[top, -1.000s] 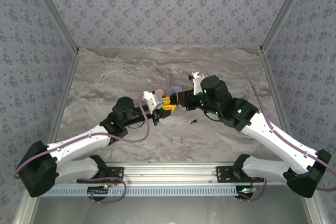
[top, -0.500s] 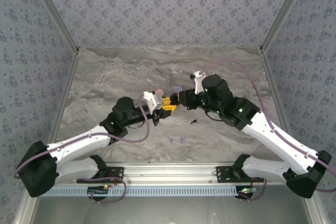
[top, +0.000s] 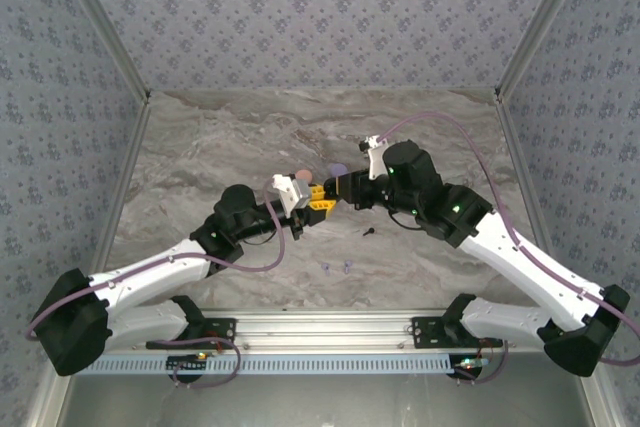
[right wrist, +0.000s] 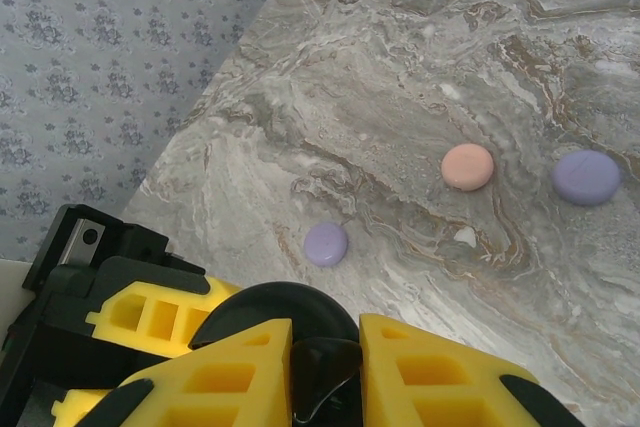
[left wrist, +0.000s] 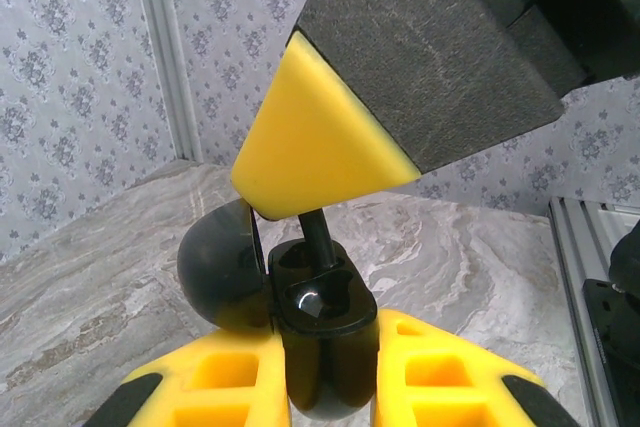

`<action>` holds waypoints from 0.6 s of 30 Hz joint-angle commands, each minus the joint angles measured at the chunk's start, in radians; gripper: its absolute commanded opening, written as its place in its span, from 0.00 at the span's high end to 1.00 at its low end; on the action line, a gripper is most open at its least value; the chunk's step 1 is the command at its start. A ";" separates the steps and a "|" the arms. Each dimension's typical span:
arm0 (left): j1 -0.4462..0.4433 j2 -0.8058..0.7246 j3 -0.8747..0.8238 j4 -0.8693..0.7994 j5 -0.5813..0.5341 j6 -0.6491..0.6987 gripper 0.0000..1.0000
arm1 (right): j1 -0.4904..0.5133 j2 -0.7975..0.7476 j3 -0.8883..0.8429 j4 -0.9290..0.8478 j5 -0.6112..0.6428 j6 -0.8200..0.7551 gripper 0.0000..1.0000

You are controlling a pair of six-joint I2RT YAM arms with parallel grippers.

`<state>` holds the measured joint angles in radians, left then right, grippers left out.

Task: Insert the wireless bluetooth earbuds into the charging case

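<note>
Left arm: stretched high over the worktop (top: 200, 147) toward the middle, with the left pincer (top: 320, 198) pointing at the right one.
Left pincer: closed on the black charging case (left wrist: 320, 342). The base is clamped between the yellow fingers and the lid (left wrist: 222, 272) is swung open to one side.
Right arm: bent at the elbow, with the right pincer (top: 344, 190) tip to tip with the left.
Right pincer: pinched shut on a black earbud (left wrist: 316, 232).
Earbud: the stem hangs from the right pincer's fingertip and its lower end is in the case's well. How deeply it is seated cannot be told.
Base side of the pincers: a loose black earbud (top: 369, 232) and two lavender earbuds (top: 347, 267) lie on the worktop.
Beyond the pincers: a small lavender case (right wrist: 325, 243), a peach case (right wrist: 467, 166) and a larger lavender case (right wrist: 585, 177), all apart from the pincers.
</note>
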<state>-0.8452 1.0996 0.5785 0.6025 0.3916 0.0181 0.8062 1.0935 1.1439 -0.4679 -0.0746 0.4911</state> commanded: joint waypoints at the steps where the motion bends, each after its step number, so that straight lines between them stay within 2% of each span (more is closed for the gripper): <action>1: -0.011 -0.021 0.004 0.062 0.015 0.014 0.93 | 0.002 0.027 0.026 -0.006 -0.043 0.012 0.75; 18: -0.009 -0.009 0.008 0.074 -0.017 -0.005 0.93 | 0.015 0.064 0.075 -0.069 -0.016 -0.047 0.73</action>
<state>-0.8448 1.1000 0.5655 0.6014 0.3622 0.0147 0.8055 1.1355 1.1751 -0.4946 -0.0753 0.4694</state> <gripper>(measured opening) 0.178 0.270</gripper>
